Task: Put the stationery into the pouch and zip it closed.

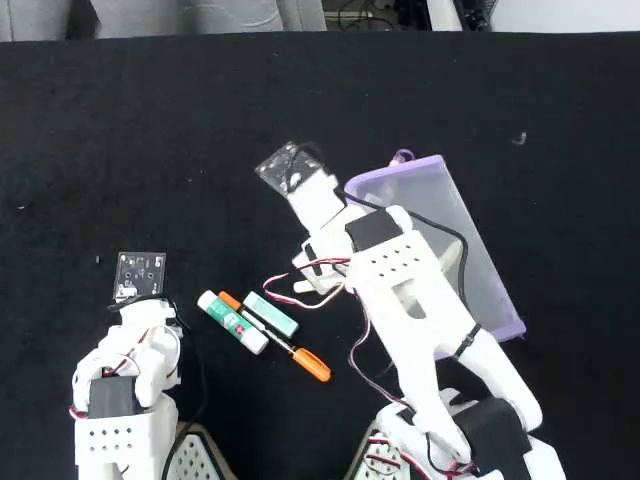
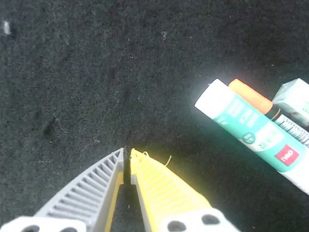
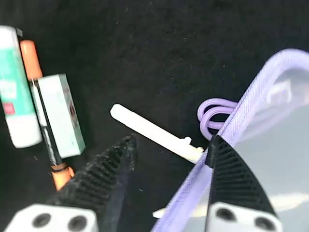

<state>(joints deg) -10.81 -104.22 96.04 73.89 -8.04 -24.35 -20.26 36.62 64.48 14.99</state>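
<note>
Left of the pouch (image 1: 480,250), on the black felt-like table (image 1: 150,120): glue stick (image 1: 232,322), a white cylinder with a green label; orange-tipped pen (image 1: 290,350); pale green eraser (image 1: 270,313). They lie touching in a slanted cluster, none inside the pouch. Pouch: flat, translucent plastic with a lilac zip border.

Right wrist view, beneath the arm that covers this spot from above: lilac cord loop (image 3: 215,113) at the pouch corner and a thin white rod (image 3: 149,130) against its edge. Here the right gripper (image 3: 169,150) has black ribbed fingers spread, straddling that edge.

Left wrist view: the left gripper (image 2: 128,162) has one grey finger and one yellow, pressed together and empty, beyond the glue stick from the pouch.
</note>
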